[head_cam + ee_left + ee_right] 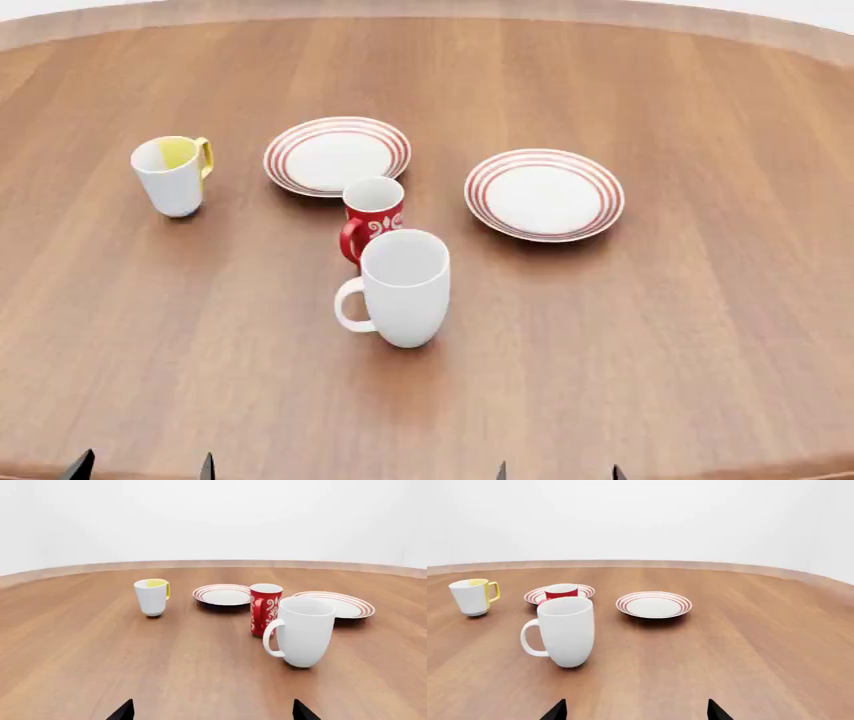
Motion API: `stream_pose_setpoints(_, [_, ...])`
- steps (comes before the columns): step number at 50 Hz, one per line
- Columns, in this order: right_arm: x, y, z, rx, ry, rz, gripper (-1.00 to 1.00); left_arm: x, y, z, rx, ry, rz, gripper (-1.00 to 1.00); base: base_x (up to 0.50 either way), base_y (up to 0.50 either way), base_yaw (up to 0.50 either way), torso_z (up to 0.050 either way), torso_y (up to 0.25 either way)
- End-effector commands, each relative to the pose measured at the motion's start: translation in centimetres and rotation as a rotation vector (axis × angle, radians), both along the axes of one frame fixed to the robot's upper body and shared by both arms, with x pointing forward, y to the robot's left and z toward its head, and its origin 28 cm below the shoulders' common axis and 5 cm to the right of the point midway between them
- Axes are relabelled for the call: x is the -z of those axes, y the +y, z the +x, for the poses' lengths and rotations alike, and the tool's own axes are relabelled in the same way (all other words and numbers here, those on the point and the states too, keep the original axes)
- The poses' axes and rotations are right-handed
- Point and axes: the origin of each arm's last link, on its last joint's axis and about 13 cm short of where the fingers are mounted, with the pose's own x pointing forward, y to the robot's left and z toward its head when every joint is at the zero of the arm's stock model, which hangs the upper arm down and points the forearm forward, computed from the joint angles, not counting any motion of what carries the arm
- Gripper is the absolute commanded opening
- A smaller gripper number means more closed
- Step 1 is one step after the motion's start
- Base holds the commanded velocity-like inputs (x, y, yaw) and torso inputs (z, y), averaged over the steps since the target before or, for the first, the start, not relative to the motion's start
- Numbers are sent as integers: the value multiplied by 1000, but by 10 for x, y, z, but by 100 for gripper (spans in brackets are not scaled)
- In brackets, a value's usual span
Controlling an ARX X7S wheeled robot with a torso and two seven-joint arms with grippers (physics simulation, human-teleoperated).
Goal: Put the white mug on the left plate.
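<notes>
The tall white mug (402, 288) stands upright near the middle of the wooden table, handle to the left; it also shows in the left wrist view (303, 631) and the right wrist view (564, 631). The left plate (336, 155), white with red rings, lies behind it, also seen in the left wrist view (222, 594) and partly hidden in the right wrist view (536, 595). My left gripper (142, 468) and right gripper (557, 472) are open and empty at the table's near edge, well short of the mug. Only their fingertips (123, 711) (716, 711) show.
A red mug with white swirls (372, 216) stands between the white mug and the left plate. A white mug with yellow inside (171, 174) stands at the far left. The second ringed plate (545, 194) lies to the right. The table's rounded far edge (427, 10) curves behind.
</notes>
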Motion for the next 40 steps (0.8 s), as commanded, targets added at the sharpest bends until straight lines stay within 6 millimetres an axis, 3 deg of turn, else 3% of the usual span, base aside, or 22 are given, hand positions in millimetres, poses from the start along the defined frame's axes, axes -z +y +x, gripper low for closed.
stream_pose_setpoints(1, [0,0,0,0,0,0,100,1,0,1,0,0,0,100,0,0,0,0,0])
stream_pose_setpoints(15, [-9,-16,-21,31,-45,1,100,-18,14,-18,-98,-69,-27,100,37,0,0,0,0])
stream_pose_setpoints(40, [-17,-14,-31,22,-109,-27,100,-23,18,-30,-105,-118,23,100,478,0,0,0,0])
